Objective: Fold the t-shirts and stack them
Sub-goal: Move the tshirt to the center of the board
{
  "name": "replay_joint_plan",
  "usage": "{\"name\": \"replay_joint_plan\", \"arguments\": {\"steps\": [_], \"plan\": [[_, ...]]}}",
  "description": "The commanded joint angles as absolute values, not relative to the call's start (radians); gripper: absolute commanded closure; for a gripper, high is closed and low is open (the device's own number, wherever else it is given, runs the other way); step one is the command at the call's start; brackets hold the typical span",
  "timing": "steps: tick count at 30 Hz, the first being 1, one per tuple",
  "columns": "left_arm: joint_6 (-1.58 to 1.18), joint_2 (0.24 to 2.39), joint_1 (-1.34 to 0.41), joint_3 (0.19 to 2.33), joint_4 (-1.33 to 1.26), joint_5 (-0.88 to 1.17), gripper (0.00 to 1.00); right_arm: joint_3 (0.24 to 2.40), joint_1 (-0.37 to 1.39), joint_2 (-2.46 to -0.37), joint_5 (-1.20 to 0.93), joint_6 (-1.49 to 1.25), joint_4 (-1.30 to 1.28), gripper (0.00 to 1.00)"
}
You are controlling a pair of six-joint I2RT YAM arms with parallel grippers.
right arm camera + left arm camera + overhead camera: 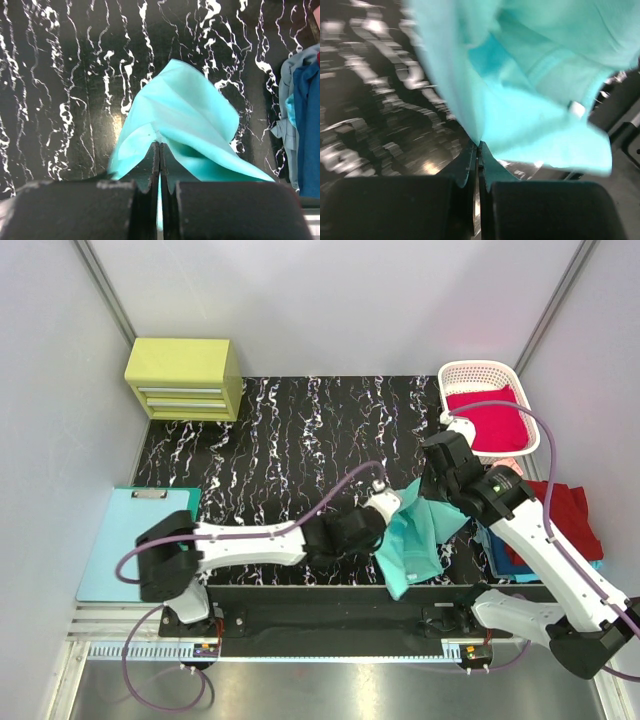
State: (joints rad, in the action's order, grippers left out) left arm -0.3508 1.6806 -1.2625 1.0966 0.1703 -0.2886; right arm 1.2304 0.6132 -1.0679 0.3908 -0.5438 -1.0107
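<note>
The mint-teal t-shirt (418, 536) hangs bunched above the right part of the black marbled table (270, 440), gripped by both arms. My left gripper (479, 144) is shut on a fold of the mint-teal t-shirt (535, 90); in the top view the left gripper (392, 502) meets the cloth from the left. My right gripper (159, 144) is shut on another edge of the mint-teal t-shirt (185, 110), and from above the right gripper (432, 484) sits at the cloth's top. A crimson t-shirt (490, 423) lies in the white basket (478, 371). Dark red (570, 515) and blue (497, 545) t-shirts lie heaped at the right.
A pale blue clipboard (130, 540) lies at the table's left edge. A yellow-green drawer box (185, 378) stands at the back left. Grey walls close in both sides. The heap of shirts (302, 115) shows at the right edge of the right wrist view.
</note>
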Motion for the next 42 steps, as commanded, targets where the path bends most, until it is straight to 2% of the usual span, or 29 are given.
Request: {"name": "replay_joint_plan", "arguments": {"steps": [1, 4, 13, 22, 31, 37, 42], "plan": [[-0.386, 1.461, -1.262, 1.137, 0.305, -0.575, 1.00, 1.295, 0.620, -1.071, 0.420, -0.539, -0.951, 1.00], [-0.393, 1.364, -1.247, 1.181, 0.437, -0.705, 1.00, 1.321, 0.620, -1.092, 0.469, -0.511, -0.939, 1.00], [-0.393, 1.212, -1.102, 1.396, 0.722, -0.906, 1.00, 1.495, 0.620, -1.245, 0.488, -0.466, -0.870, 1.00], [-0.342, 1.120, -0.907, 1.494, 0.779, -1.006, 1.00, 1.700, 0.620, -1.325, 0.531, -0.390, -0.822, 1.00], [-0.383, 1.140, -0.755, 1.479, 0.842, -1.006, 1.00, 1.530, 0.592, -1.283, 0.519, -0.433, -0.834, 1.00], [-0.339, 1.117, -0.649, 1.515, 0.847, -1.009, 1.00, 1.401, 0.555, -1.099, 0.610, -0.450, -0.838, 1.00], [-0.330, 1.137, -0.614, 1.536, 0.841, -1.026, 1.00, 1.456, 0.476, -1.066, 0.623, -0.405, -0.860, 1.00]]}}
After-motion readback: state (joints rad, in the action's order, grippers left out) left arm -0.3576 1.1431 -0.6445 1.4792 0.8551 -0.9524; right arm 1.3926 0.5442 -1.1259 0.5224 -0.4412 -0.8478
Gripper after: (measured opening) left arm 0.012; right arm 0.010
